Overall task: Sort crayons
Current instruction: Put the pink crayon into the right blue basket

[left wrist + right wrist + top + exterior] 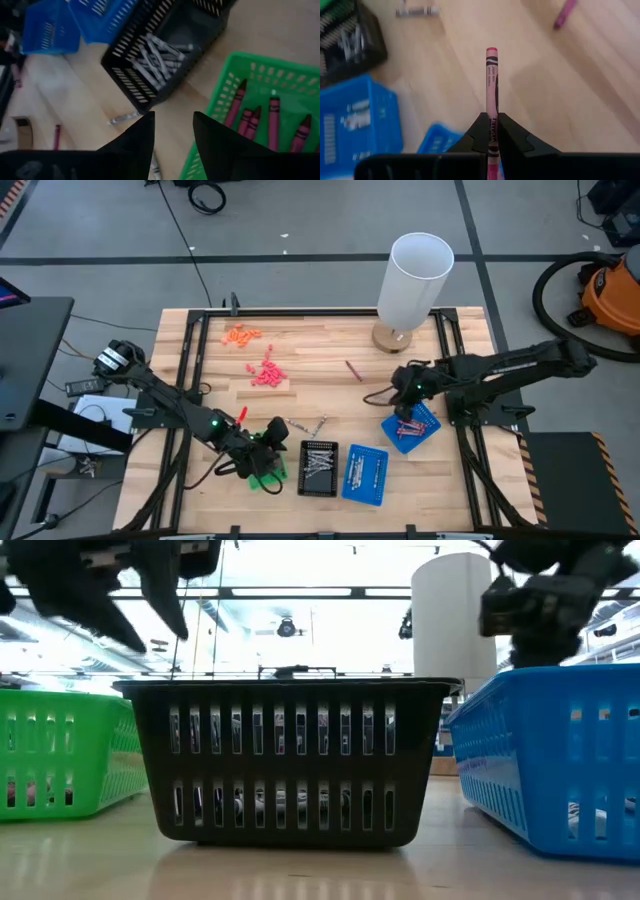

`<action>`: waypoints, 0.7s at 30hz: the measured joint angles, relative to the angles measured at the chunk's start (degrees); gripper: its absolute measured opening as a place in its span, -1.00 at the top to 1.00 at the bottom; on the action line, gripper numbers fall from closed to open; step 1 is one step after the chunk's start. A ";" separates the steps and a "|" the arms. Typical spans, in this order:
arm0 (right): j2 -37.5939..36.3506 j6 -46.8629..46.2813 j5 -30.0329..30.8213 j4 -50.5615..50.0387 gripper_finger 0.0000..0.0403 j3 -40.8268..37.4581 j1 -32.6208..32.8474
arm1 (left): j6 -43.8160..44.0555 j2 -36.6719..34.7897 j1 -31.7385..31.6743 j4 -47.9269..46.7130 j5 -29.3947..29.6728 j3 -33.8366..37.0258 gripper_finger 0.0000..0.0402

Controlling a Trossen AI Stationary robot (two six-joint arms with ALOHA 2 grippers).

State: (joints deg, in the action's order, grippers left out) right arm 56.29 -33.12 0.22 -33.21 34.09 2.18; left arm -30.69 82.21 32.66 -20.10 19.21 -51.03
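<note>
My right gripper (491, 131) is shut on a pink-red crayon (491, 85), above the table next to the far blue tray (412, 430), which holds red crayons. My left gripper (173, 131) is open and empty above the gap between the green tray (240, 95), which holds maroon crayons (272, 120), and the black tray (150, 55), which holds grey crayons (157, 57). Loose on the wood lie a maroon crayon (353, 370), a grey crayon (318, 423) and one more grey crayon (122, 118) just ahead of the left fingers. My right gripper pinches the crayon near one end (491, 120) between its two fingers. The crayon lies along the fingers and sticks out forward past their tips, its other end (491, 51) free. It is clear of the table.
A second blue tray (365, 475) stands at the near edge right of the black tray. Orange bits (242, 334) and coral-pink bits (268, 373) lie at the far left. A tall white cylinder (415, 275) stands at the far right. A red tag is on the left arm.
</note>
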 joint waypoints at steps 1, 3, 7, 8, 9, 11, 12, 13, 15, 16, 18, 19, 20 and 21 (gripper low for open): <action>-0.25 -0.87 0.23 -2.28 0.85 0.66 1.17 | -0.15 -0.59 -0.44 0.20 -0.65 0.00 0.29; -0.07 -1.51 0.33 -6.19 0.85 1.65 3.54 | -0.16 -1.73 -1.62 0.50 -2.86 0.00 0.29; 1.58 -0.41 -0.27 -11.87 0.85 3.65 7.80 | -0.26 -3.48 -3.33 1.94 -5.82 0.00 0.29; 2.07 0.36 -0.38 -13.10 0.85 4.16 8.83 | -0.41 -3.67 -3.54 2.09 -6.61 0.00 0.29; 2.55 1.19 -0.52 -14.09 0.85 4.60 9.83 | -0.48 -3.78 -3.69 2.42 -7.19 0.00 0.29; 3.21 2.60 -0.71 -14.85 0.85 5.19 11.65 | -0.83 -4.02 -3.69 2.66 -8.08 0.00 0.29; 3.38 3.30 -0.98 -14.87 0.85 5.22 12.51 | -1.03 -4.04 -3.69 3.16 -8.48 0.00 0.29; 3.50 3.92 -1.29 -14.98 0.85 5.22 13.23 | -1.41 -4.04 -3.69 3.71 -8.79 0.00 0.29; 3.71 4.43 -2.41 -15.23 0.84 5.22 14.43 | -1.64 -4.04 -3.69 4.79 -9.94 0.00 0.29; 3.74 4.27 -2.91 -15.22 0.84 5.24 14.91 | -1.66 -4.04 -3.69 5.18 -10.40 0.00 0.29; 3.71 2.67 -3.05 -15.19 0.81 5.24 15.68 | -1.66 -4.04 -3.69 5.81 -11.21 0.00 0.29; 3.71 1.70 -3.03 -15.23 0.80 5.24 16.03 | -1.67 -4.04 -3.69 5.87 -11.37 0.00 0.29; 3.71 0.98 -2.97 -15.21 0.78 5.23 16.29 | -1.64 -4.04 -3.69 6.02 -11.47 0.00 0.29; 3.71 0.38 -2.79 -15.18 0.76 5.23 16.52 | -1.63 -4.04 -3.69 6.10 -11.47 0.00 0.29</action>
State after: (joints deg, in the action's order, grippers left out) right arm 60.01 -32.73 -2.58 -48.39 39.32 18.70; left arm -32.32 78.17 28.97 -14.01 7.75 -51.03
